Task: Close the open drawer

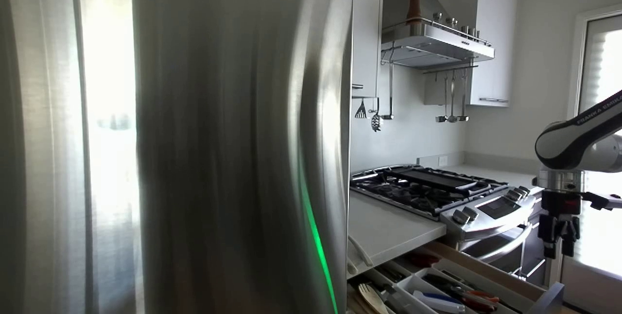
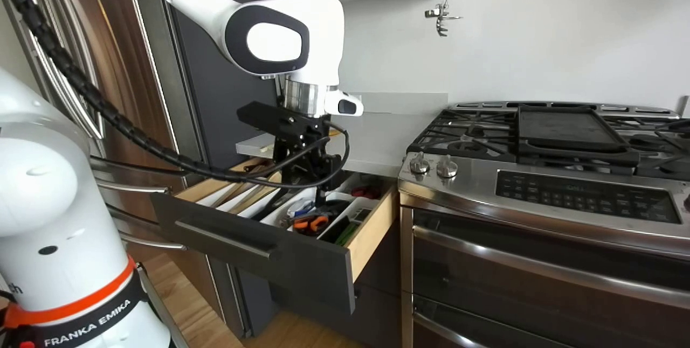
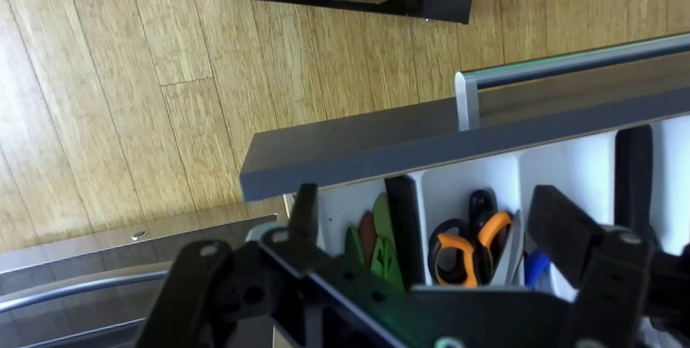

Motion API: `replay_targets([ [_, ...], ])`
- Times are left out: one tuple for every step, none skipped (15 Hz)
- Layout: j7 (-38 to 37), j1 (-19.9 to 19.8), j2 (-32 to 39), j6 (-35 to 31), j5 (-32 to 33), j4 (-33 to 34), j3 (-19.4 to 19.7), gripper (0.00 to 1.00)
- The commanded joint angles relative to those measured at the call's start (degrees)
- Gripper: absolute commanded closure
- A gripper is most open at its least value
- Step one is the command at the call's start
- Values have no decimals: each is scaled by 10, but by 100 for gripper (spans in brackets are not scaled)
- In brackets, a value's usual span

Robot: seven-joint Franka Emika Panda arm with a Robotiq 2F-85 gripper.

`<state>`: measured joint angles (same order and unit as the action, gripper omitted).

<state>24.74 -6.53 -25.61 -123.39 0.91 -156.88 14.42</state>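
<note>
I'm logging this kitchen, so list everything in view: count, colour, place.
drawer: one, dark-fronted, open beside range
scissors: one pair, black and orange, in drawer
other utensils: several, mixed colours, in drawer
range: one, steel, beside drawer
griddle: one, black, on range
hood: one, steel, above range
pepper mill: one, brown, on hood
hanging utensils: several, metallic, near hood
wall cabinets: several, pale, flanking hood
countertops: two, pale, flanking range
refrigerator: one, steel, left in an exterior view
floor: one, tan, below drawer
arm: one, white and black, over drawer
hand: one, black, open, above drawer
</note>
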Motion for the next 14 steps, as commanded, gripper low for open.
replay_targets([
  [33,-18,45,-38,27,-6,18,0],
  [36,-23,53,-43,32,-8,21,0],
  [25,-33,65,-54,45,-8,22,0],
  [19,-20,37,-31,22,-8,13,0],
  [19,-23,44,-33,23,-7,14,0],
  [19,-23,46,-33,23,-6,14,0],
  [19,-22,45,-33,23,-5,12,0],
  [19,-22,44,-33,23,-5,12,0],
  [19,-21,43,-33,23,-5,11,0],
  [5,-25,52,-39,35,-2,5,0],
  [6,-24,65,-41,38,0,4,0],
  [5,-25,75,-49,42,-1,4,0],
  [17,-22,84,-48,37,-3,7,0],
  [21,-21,91,-50,35,-4,8,0],
])
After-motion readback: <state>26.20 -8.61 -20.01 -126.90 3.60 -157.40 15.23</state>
